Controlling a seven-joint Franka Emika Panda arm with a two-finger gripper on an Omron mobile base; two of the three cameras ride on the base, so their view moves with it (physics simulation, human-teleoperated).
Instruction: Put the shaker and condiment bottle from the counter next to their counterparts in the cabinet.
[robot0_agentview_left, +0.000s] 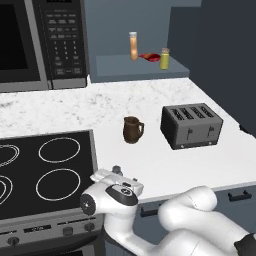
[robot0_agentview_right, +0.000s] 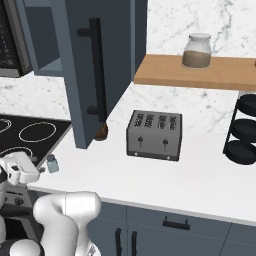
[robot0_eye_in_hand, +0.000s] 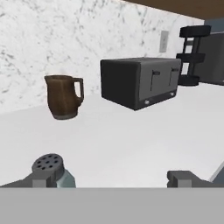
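while the gripper (robot0_eye_in_hand: 116, 178) hangs low at the near counter (robot0_agentview_left: 150, 165) edge beside the stove, its jaws stand wide apart, holding nothing. the shaker (robot0_eye_in_hand: 51, 171) stands on the counter just by the left fingertip, and the condiment bottle (robot0_agentview_left: 133, 46) stands on the cabinet (robot0_agentview_left: 140, 67) ledge, left of the flat red item (robot0_agentview_left: 148, 57) and yellow-green jar (robot0_agentview_left: 164, 59). a brown mug (robot0_agentview_left: 132, 130) and toaster (robot0_agentview_left: 192, 125) sit farther back.

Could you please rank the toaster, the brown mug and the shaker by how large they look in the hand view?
1. Toaster, clearly the largest.
2. Brown mug.
3. Shaker, smallest as seen. It sits nearest the camera and is cut off at the bottom, so its full size is unsure, though it looks shorter than the mug.
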